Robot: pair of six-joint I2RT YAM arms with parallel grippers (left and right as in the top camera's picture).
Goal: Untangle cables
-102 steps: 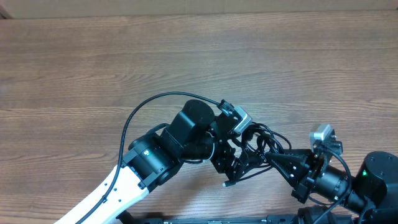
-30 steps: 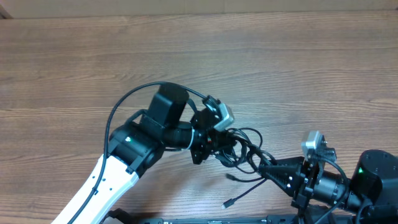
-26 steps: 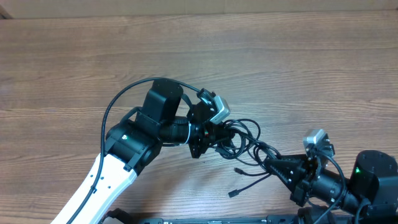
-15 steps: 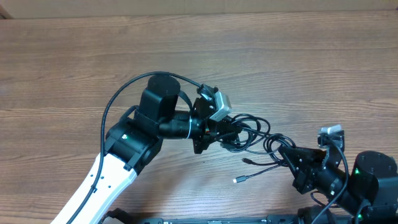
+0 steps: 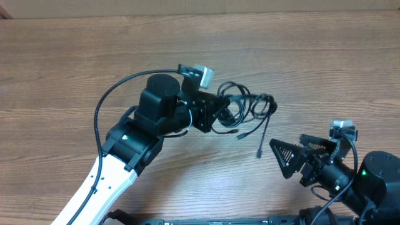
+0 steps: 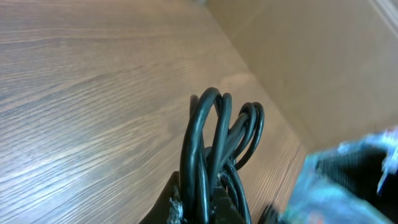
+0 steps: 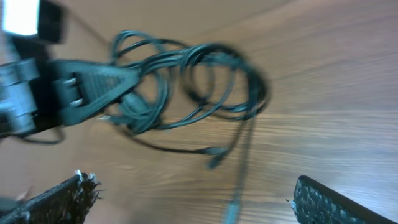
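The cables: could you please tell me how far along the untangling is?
Done: little; some plug ends trail free of the bundle. In hand: the left gripper clamps the cables as one looped bundle, while the right gripper is open and empty, apart from them. Left: separating all the intertwined loops.

surface: brown wood-grain tabletop (image 5: 75,69) | grain: left-right | far edge: plain tan panel (image 5: 250,5) | thin black cables (image 5: 240,109): loose ends hang low, contact unclear
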